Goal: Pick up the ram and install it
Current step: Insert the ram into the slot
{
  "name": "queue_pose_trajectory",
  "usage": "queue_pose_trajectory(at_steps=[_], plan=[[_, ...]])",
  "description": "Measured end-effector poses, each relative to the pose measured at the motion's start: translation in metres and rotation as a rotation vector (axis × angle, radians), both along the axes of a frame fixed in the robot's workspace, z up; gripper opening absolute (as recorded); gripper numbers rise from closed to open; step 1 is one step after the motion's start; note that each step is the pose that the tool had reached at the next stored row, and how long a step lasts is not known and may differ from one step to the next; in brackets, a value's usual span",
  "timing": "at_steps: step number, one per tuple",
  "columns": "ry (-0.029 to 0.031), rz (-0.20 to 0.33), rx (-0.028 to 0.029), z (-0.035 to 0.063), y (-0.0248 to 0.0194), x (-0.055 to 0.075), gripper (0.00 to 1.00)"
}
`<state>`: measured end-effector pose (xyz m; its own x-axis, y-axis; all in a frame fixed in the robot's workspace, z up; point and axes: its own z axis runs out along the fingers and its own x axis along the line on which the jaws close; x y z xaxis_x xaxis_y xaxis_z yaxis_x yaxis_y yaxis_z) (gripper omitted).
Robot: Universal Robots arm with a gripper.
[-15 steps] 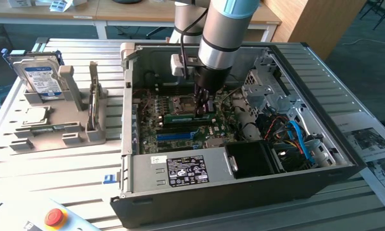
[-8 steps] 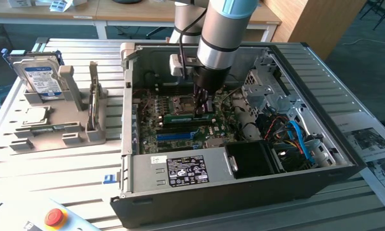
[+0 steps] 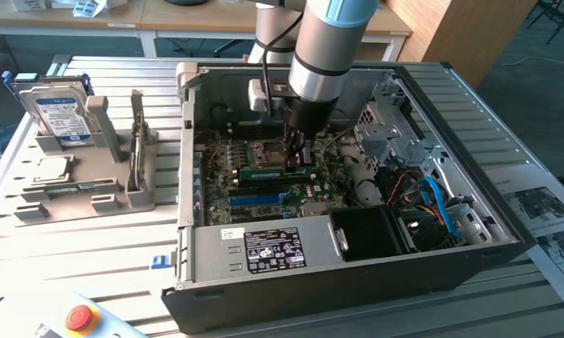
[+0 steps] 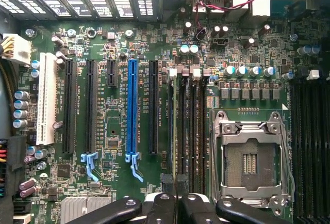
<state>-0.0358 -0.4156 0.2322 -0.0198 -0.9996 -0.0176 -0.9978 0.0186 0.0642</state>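
The ram (image 3: 267,172), a thin green stick, stands on edge in the memory slots on the motherboard (image 3: 262,204) inside the open computer case (image 3: 357,274). My gripper (image 3: 297,160) reaches straight down into the case, and its dark fingers meet at the ram's upper edge near the end towards the exterior view's right. In the wrist view the black fingers (image 4: 160,206) are pressed together, so the gripper (image 4: 177,203) is shut, right over the dark memory slots (image 4: 190,126) beside the CPU socket (image 4: 250,157).
A blue expansion slot (image 4: 132,110) and several black ones lie beside the memory slots. Cables and a drive cage (image 3: 432,197) fill the case at the exterior view's right. A grey parts holder (image 3: 84,176) with a hard drive (image 3: 61,116) stands outside. A red stop button (image 3: 79,318) sits at the front.
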Motion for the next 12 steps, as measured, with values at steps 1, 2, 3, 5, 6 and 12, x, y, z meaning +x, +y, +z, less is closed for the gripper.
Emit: queue_pose_trajectory(at_steps=[1, 2, 3, 5, 6, 12], plan=[[0.0000, 0.000, 0.0001, -0.0001, 0.0000, 0.0000, 0.12], [-0.0001, 0.000, 0.0004, -0.0006, 0.0000, 0.0000, 0.12], [-0.0001, 0.000, 0.0003, -0.0010, 0.0000, 0.0000, 0.12], [0.0000, 0.000, 0.0000, -0.0016, 0.0000, 0.0000, 0.12], [0.0001, 0.000, -0.0001, -0.0016, 0.0000, 0.0000, 0.12], [0.0001, 0.000, 0.0000, -0.0017, 0.0000, 0.0001, 0.12]])
